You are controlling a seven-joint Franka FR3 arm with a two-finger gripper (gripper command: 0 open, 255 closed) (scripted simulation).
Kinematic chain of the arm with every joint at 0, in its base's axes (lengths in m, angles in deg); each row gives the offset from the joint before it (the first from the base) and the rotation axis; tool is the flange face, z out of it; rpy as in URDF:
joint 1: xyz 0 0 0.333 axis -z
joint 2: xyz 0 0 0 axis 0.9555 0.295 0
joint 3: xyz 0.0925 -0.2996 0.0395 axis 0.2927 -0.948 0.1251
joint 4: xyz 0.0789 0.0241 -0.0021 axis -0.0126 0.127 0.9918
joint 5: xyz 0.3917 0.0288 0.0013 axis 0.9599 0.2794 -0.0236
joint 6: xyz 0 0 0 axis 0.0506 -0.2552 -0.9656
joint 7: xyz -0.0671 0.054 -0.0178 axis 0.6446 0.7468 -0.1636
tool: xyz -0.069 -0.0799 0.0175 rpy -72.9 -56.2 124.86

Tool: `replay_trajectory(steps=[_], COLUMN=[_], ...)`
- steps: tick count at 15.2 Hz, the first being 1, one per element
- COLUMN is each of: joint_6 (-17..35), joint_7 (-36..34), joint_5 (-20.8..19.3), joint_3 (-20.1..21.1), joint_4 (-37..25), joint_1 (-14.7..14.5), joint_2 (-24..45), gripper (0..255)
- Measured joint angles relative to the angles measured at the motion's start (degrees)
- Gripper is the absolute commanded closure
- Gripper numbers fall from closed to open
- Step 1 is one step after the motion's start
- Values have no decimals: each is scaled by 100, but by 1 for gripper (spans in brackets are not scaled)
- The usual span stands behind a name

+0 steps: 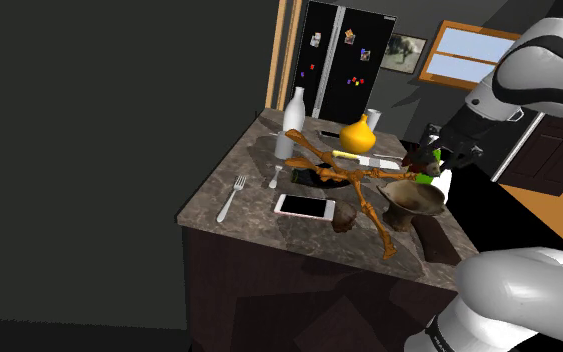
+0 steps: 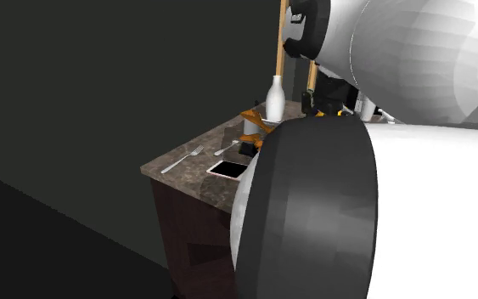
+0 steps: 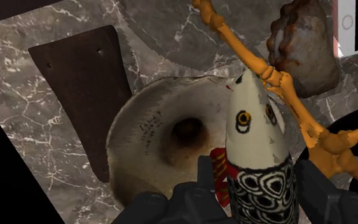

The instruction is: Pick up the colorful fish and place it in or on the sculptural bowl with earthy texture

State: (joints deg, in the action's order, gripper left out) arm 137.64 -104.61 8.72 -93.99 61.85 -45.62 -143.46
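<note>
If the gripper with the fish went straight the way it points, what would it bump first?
Probably the bowl: the gripper, shut on the fish, points down into it. The orange skeleton lies close beside, so I'm not certain.

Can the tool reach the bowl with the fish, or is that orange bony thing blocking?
Probably yes: the tool, shut on the fish, hangs over the bowl, its hollow open. The orange bony figure runs beside the rim near the fish's nose and might brush.

Bowl (image 3: 138, 147) mouth open, orange bony figure (image 3: 268, 71) crossing beside its rim — brown lump (image 3: 306, 46) just beyond
</note>
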Motion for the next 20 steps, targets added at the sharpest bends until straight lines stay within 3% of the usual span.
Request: replay_trajectory(steps=[4, 14, 20], joint_6=[-46, 578, 653], joint_7=[299, 388, 400], joint_5=[-219, -313, -326], joint_3=[-316, -429, -444], joint_4=[76, 859, 949], joint_1=[144, 223, 234], joint_2=[-107, -258, -274], gripper=[255, 255, 255])
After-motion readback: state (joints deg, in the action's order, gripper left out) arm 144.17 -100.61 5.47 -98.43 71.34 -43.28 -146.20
